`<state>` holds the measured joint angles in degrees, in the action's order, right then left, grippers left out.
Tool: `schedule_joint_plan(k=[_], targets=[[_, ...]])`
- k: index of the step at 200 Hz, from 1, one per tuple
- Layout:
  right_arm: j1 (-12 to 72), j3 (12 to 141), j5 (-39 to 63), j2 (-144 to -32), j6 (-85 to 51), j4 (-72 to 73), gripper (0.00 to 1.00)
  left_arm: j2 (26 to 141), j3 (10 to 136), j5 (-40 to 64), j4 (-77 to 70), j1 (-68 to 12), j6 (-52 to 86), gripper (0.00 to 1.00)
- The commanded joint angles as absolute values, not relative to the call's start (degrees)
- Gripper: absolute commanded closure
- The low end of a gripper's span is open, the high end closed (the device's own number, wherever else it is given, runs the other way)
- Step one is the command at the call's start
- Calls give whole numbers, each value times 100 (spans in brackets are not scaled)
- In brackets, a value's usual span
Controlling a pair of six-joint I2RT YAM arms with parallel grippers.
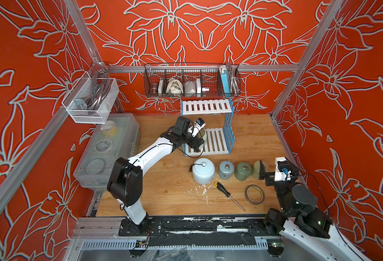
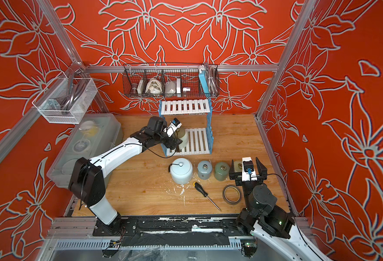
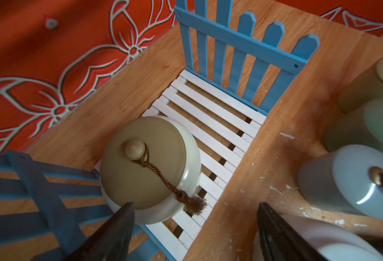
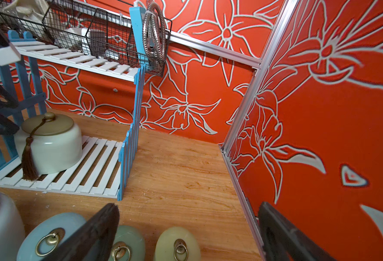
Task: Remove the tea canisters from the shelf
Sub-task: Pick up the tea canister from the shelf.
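My left gripper [image 3: 195, 204], jaws wide, hangs off-centre at the cream jar [image 3: 145, 162] on the shelf [image 3: 219, 117]; closing now could topple it.

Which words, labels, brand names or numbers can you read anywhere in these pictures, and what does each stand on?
No text can be read in any view.
Blue label on the left arm's wrist camera: too small to read.
Cream canister, shelf, tape roll, screwdriver: no lettering visible.
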<state>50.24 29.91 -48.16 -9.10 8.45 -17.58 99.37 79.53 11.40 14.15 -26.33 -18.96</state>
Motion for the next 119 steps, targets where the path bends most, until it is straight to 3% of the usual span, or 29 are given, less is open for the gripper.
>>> schedule_joint_plan(k=[1,119], targets=[[4943,2911,-4871,-854,882,-1625,1,10202,8257,727,1465,-2637,-1816,19],[4747,2873,-4662,-829,841,-1650,1,11203,8970,109,1085,-2621,-2144,33]])
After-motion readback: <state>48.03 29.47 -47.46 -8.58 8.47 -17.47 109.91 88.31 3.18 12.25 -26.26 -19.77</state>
